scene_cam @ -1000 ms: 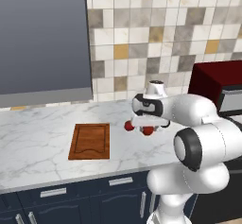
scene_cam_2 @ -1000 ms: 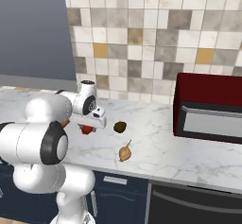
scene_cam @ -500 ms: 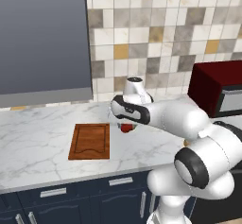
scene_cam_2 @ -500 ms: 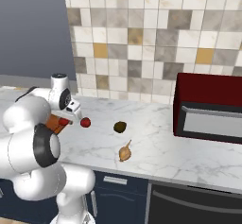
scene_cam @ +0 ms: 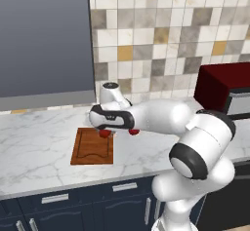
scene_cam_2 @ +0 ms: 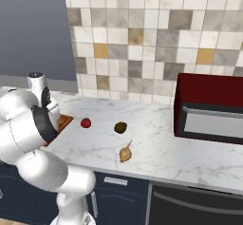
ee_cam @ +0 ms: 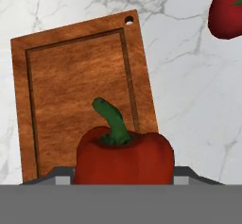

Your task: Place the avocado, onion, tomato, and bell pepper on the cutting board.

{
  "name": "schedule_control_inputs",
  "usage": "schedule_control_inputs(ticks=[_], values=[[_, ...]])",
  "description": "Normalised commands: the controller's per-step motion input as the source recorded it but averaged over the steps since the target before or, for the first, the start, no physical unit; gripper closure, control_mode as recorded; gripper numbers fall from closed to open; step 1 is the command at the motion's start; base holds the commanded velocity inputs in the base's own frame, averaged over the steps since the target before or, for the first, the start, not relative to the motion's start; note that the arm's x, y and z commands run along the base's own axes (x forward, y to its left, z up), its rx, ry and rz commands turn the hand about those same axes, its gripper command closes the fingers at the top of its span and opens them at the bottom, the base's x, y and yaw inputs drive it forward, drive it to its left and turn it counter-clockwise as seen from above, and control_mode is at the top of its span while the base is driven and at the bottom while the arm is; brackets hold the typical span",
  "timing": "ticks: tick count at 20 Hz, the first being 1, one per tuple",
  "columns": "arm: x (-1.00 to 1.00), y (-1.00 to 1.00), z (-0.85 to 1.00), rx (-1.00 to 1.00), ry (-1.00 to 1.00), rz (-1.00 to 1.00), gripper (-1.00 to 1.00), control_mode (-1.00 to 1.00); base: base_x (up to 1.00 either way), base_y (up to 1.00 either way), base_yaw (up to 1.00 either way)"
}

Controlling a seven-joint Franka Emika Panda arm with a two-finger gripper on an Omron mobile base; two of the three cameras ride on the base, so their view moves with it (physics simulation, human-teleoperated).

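I have the end effector [scene_cam: 105,133] closed on the glossy red bell pepper with a curled green stem [ee_cam: 124,158], hanging over the right edge of the flat reddish-brown wooden cutting board [ee_cam: 80,90]. To set it down well, I'd shift further over the board's middle, inside the groove, lower until it rests, then release. The round red tomato [scene_cam_2: 86,123], dark olive avocado [scene_cam_2: 120,127] and tan onion [scene_cam_2: 126,153] wait on the marble surface [scene_cam_2: 156,143], right of the board.

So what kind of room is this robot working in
Most likely a kitchen, and a rendered one: a marble counter over dark blue drawers, a tiled backsplash, a dark red microwave and a wooden cutting board.
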Motion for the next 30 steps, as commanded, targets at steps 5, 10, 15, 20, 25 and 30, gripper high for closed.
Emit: schedule_control_inputs(ticks=[5,10,15,20,25,30], values=[[0.24,0.40,0.03,0.00,0.01,-0.06,1.00,-1.00,0.00,0.00,0.00],[0.16,0.00,-0.11,-0.01,0.00,0.00,1.00,-1.00,0.00,0.00,0.00],[0.31,0.01,-0.24,0.00,0.00,0.00,1.00,-1.00,0.00,0.00,0.00],[0.38,0.23,-0.31,0.01,0.00,-0.02,1.00,-1.00,0.00,0.00,0.00],[0.30,0.37,-0.42,0.03,0.00,-0.01,-1.00,-1.00,0.00,0.00,0.00],[0.08,0.05,-0.03,0.00,0.00,-0.01,-1.00,-1.00,0.00,0.00,0.00]])
